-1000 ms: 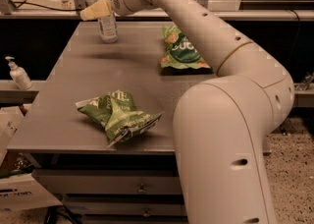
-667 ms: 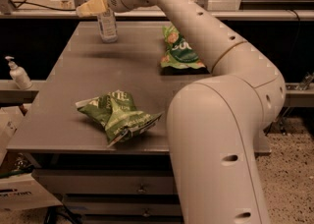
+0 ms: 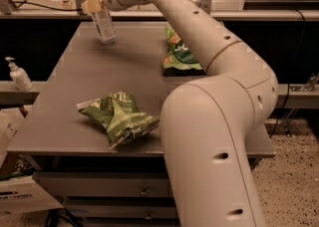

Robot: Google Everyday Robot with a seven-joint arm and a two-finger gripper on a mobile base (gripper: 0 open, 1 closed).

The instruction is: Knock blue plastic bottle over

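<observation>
Far left on table (image 3: 70, 86), tool (image 3: 91, 5) against blue plastic bottle (image 3: 104, 24).

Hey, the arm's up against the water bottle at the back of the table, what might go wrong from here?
The gripper sits high on the blue plastic bottle, near the cap, so it may slip past and leave it standing. The bottle stands near a far corner of the table; once toppled, it may roll off. The arm runs close by the far chip bag and might brush it.
</observation>
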